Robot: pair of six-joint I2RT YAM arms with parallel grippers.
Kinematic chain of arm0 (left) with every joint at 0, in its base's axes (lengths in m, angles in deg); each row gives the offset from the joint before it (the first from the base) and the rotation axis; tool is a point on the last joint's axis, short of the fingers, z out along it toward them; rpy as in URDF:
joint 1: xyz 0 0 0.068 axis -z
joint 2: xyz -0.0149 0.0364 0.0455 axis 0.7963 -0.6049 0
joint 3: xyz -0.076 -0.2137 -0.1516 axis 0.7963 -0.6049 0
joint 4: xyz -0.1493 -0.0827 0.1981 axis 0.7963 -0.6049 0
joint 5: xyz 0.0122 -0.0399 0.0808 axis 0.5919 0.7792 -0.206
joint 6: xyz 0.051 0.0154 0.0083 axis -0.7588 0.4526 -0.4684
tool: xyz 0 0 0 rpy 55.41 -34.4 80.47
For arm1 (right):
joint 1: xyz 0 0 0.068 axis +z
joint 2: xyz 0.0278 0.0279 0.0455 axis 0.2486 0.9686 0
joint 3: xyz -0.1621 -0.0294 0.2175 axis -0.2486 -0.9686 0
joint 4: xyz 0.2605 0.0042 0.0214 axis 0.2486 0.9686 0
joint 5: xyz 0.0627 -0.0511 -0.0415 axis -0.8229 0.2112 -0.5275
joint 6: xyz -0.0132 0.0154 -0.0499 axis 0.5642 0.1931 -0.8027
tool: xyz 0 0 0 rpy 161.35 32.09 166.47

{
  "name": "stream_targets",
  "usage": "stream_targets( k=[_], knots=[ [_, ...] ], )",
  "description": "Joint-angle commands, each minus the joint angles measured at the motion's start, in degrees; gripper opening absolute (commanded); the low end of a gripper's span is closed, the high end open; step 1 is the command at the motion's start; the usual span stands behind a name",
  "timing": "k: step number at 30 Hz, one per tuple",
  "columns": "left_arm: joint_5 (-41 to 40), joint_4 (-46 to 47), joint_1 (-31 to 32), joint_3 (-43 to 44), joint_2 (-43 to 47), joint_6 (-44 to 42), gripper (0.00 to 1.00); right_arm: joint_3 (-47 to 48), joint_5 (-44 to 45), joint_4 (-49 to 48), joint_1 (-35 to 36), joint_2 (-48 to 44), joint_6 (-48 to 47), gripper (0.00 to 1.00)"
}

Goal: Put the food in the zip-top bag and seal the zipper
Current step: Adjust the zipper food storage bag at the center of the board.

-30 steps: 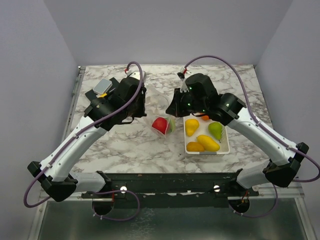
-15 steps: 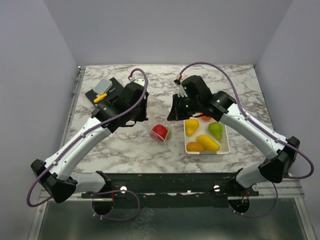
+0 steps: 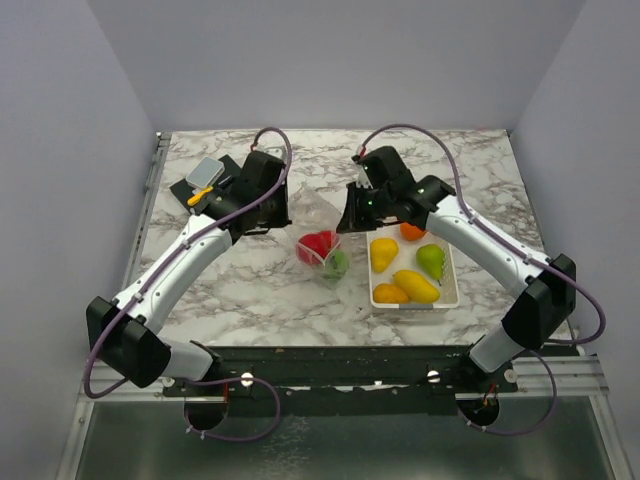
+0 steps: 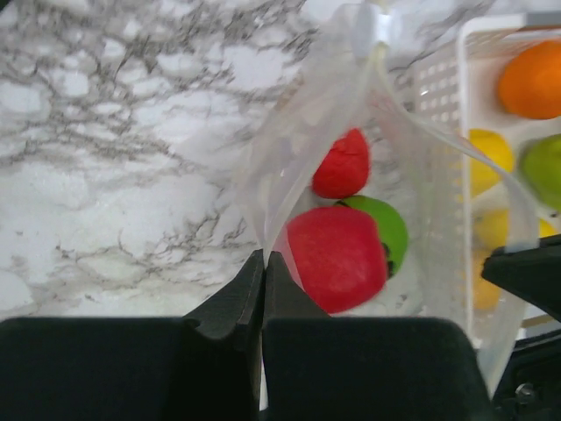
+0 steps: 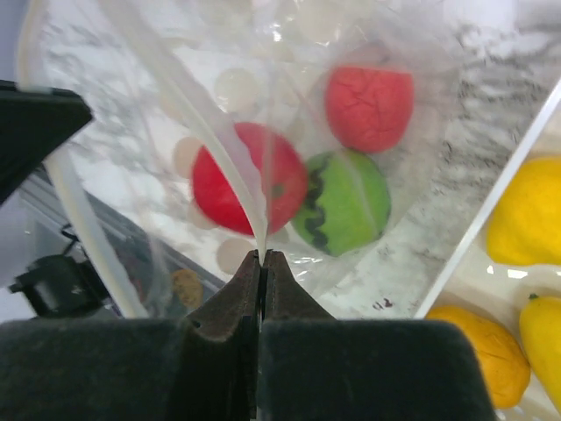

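Since the overhead view of one second ago, both my arms have drawn toward the upper part of the frame and lowered the zip-top bag (image 3: pixel 320 235) between them. The three pieces of food (image 4: pixel 337 259) inside have slid together at its bottom, near frame centre. Judgement: loading is partial, the mouth is held apart for the next piece, and sealing has not started.

My left pincer (image 4: pixel 263 259) is closed on one lip of the bag, low in the left wrist view. The contents, two red pieces and one green, sit just right of and above its fingertips. My right pincer (image 5: pixel 261 256) is closed on the opposite lip. The zipper (image 5: pixel 203 145) runs from its fingertips toward the upper left of the right wrist view, and the loaded pieces lie above and right of that pincer, behind the film.

Several further pieces lie in the white tray (image 3: pixel 455 285), just beside the bag on its right in the overhead view.
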Motion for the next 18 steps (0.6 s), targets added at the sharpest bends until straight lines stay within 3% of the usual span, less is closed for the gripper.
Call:
stream_targets(
  k=[1, 9, 18],
  knots=[
    [5.0, -0.1, 0.1, 9.0, 2.5, -1.5, 0.00, 7.6, 1.4, 1.6, 0.2, -4.1, -1.0, 0.01],
    [9.6, -2.5, 0.1, 14.7, 3.1, 0.0, 0.00, 15.4, 1.0, 5.6, 0.2, -5.5, -1.8, 0.01],
    [9.2, -0.4, 0.1, 9.1, 0.8, 0.2, 0.00, 3.2, -1.5, -1.4, 0.2, -3.8, 0.0, 0.01]
  ],
)
